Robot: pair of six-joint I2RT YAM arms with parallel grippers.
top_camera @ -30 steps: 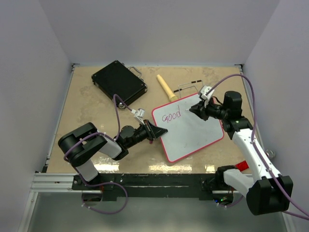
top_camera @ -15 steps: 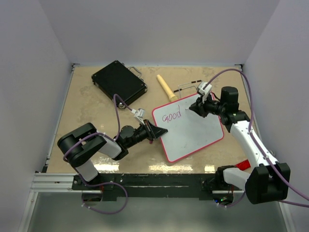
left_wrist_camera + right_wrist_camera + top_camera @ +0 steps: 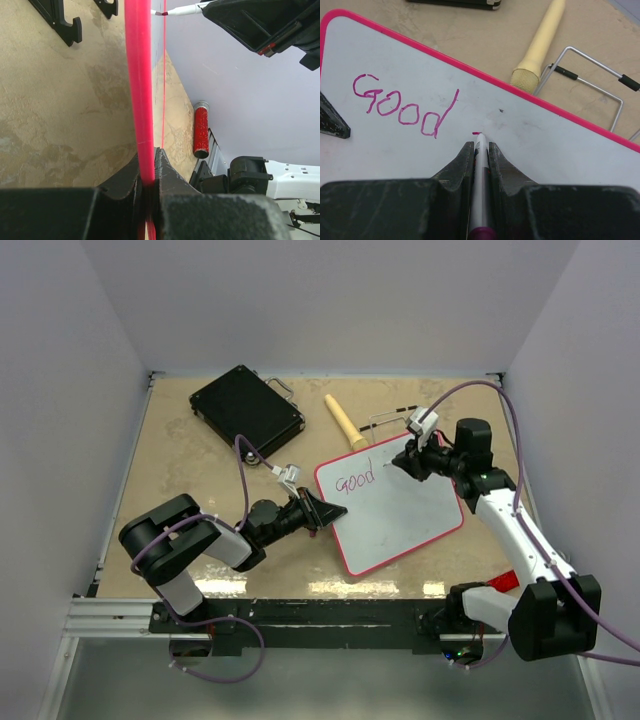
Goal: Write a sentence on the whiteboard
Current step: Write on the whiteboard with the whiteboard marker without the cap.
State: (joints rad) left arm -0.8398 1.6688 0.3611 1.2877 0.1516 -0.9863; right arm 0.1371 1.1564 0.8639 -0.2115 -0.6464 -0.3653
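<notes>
The whiteboard point(image 3: 400, 510) lies tilted on the table, white with a red-pink rim. The pink word "Good" point(image 3: 355, 481) is written near its far left corner; it also shows in the right wrist view point(image 3: 402, 106). My left gripper point(image 3: 325, 512) is shut on the board's left rim point(image 3: 140, 90). My right gripper point(image 3: 400, 466) is shut on a white marker point(image 3: 481, 165), its tip touching the board just right of "Good", beside a short pink mark point(image 3: 477, 133). The marker tip also shows in the left wrist view point(image 3: 172, 11).
A black hard case point(image 3: 246, 409) lies at the far left. A cream cylindrical handle point(image 3: 344, 422) and a wire stand point(image 3: 392, 422) lie behind the board. A red glittery cylinder point(image 3: 201, 129) lies near the front right edge.
My right gripper has shifted slightly toward the far side with the marker and set its tip on the board right of "Good". The left arm and the board have not moved.
</notes>
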